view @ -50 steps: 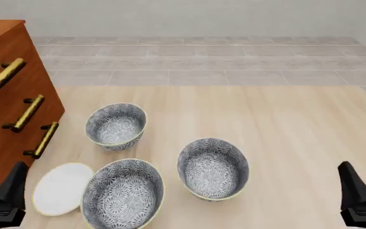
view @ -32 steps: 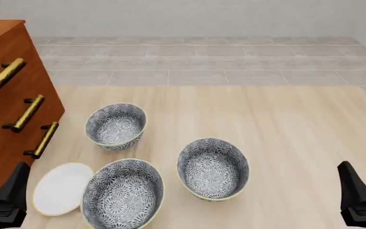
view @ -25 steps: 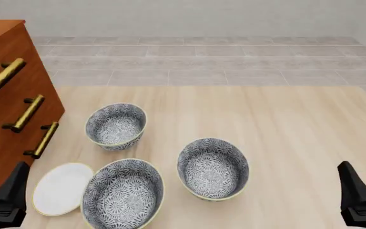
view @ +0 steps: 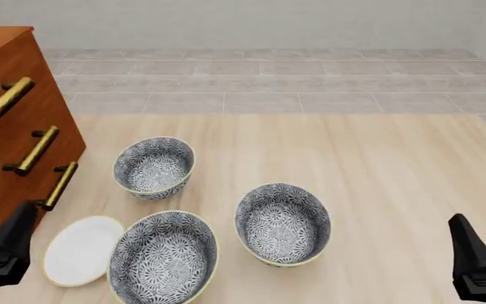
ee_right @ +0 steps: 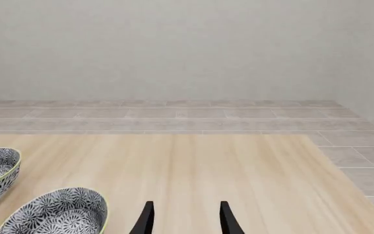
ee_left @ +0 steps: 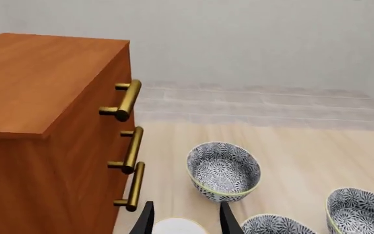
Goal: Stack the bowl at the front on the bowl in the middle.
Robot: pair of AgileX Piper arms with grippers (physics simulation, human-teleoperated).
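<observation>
Fingers of the left gripper point(ee_left: 185, 222) spread and pinching nothing, low at the worktop's point(view: 378, 164) near-left corner beside the wooden drawer chest point(view: 7, 145), just short of the white plate point(view: 81, 250). Immediately right of that plate, the bowl at the front point(view: 162, 259) — upright, round, so no long axis to line up with, any point of the rim as good as another. Further right and a little deeper, the bowl in the middle point(view: 282, 223), close beside it but apart. Behind both, a third bowl point(view: 154, 167). Far right, fingers of the right gripper point(ee_right: 184, 219) likewise parted and empty, well apart from either bowl — probably the left arm's reach, forward and rightward.
</observation>
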